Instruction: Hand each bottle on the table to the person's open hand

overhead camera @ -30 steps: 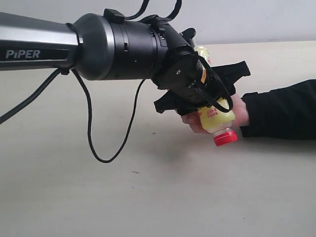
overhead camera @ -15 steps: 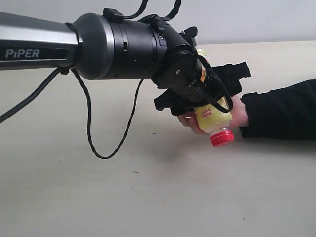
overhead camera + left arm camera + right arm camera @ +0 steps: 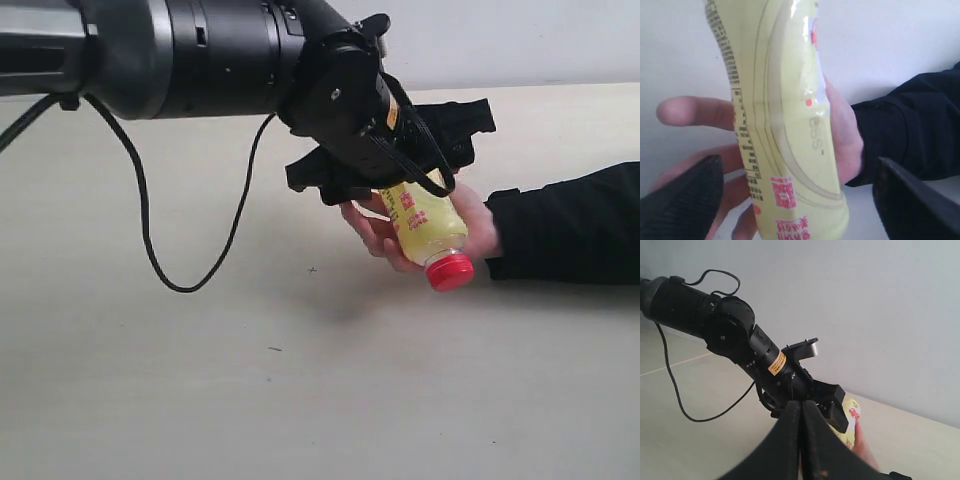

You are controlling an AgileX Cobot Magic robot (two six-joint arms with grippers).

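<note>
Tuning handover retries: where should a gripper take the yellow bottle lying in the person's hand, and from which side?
Probably the mid-body of the yellow bottle, from above, jaws across its width. It lies tilted on the person's open hand, palm underneath, so only its top and flanks are free.

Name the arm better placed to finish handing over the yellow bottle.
Left. Its pincer is open astride the yellow bottle, which lies across the person's open hand. The right pincer is shut, empty and well back from both.
</note>
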